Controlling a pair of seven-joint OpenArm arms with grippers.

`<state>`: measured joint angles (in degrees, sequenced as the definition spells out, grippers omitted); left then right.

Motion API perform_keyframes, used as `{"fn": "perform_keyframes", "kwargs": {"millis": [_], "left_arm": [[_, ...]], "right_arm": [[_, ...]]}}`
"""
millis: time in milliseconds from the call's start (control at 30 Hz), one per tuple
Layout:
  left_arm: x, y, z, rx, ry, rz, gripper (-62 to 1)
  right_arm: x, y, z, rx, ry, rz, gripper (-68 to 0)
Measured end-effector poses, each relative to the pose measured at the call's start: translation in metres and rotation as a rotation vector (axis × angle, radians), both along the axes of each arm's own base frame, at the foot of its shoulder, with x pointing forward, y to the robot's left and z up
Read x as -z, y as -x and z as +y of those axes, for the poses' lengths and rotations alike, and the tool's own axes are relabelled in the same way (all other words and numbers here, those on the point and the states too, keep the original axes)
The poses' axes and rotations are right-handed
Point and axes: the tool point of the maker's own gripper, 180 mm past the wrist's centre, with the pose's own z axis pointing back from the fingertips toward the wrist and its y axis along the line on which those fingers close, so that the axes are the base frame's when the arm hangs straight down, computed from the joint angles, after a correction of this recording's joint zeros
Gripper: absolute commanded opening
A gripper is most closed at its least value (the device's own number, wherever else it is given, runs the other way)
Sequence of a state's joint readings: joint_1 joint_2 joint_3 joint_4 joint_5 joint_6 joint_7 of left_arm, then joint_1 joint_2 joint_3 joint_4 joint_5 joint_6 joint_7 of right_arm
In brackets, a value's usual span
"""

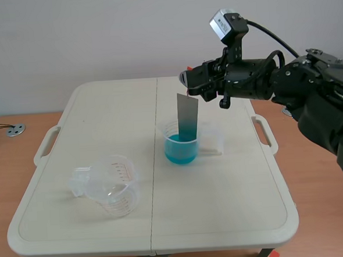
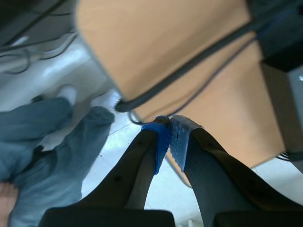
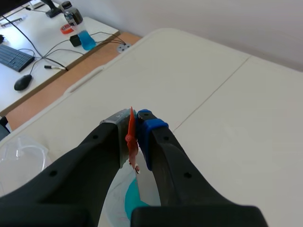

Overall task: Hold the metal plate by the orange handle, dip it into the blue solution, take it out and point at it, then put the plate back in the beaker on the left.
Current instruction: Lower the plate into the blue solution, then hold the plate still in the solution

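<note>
status: right gripper (image 1: pixel 187 82) is clamped on the orange handle (image 1: pixel 183 76) at the top of the metal plate (image 1: pixel 188 111). plate hangs upright, with its lower end down inside the beaker (image 1: pixel 183 145) and in the blue solution (image 1: pixel 180 151). that beaker stands near the middle of the table (image 1: pixel 240 206), just right of the centre seam, handle toward the right edge. right arm comes in high over the far right corner.

right wrist view: orange handle (image 3: pixel 131 137) is pinched edge-on between the fingers of the right gripper (image 3: pixel 134 124); blue solution (image 3: pixel 134 201) sits directly under them. table (image 3: pixel 227 118) runs out ahead.

empty beaker (image 1: pixel 110 187) is clear plastic and upright, in the front left part of the table, well apart from the other beaker. its rim (image 3: pixel 19 156) shows beside the right gripper too.

left gripper (image 2: pixel 169 137) is closed on nothing, pads (image 2: pixel 158 142) pressed together. it is off the table, over a wooden surface (image 2: pixel 156 47) with cables (image 2: pixel 189 75), and out of the scene view.
</note>
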<state>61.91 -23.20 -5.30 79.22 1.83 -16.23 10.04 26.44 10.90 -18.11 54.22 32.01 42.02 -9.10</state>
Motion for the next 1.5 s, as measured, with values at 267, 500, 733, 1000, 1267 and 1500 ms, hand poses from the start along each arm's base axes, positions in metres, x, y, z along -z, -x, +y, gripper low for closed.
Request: {"fn": "perform_keyframes", "kwargs": {"millis": [267,500,733,1000,1267,1500], "left_arm": [[0.003,0.011,-0.012,0.055,0.014,0.03,-58.2],[0.002,0.011,-0.012,0.054,0.013,0.029,-58.1],[0.002,0.011,-0.012,0.054,0.013,0.029,-58.2],[0.002,0.011,-0.012,0.054,0.013,0.029,-58.2],[0.002,0.011,-0.012,0.054,0.012,0.03,-58.2],[0.002,0.011,-0.012,0.054,0.012,0.03,-58.1]], "right_arm": [[0.017,0.0,-0.002,0.023,-0.015,0.017,-66.2],[0.017,-0.001,-0.002,0.019,-0.005,0.01,-66.2],[0.017,-0.001,-0.002,0.019,-0.005,0.009,-66.2],[0.017,-0.001,-0.002,0.019,-0.005,0.009,-66.2],[0.017,-0.001,-0.002,0.019,-0.005,0.01,-66.2],[0.017,-0.001,-0.002,0.019,-0.005,0.01,-66.2]]}}
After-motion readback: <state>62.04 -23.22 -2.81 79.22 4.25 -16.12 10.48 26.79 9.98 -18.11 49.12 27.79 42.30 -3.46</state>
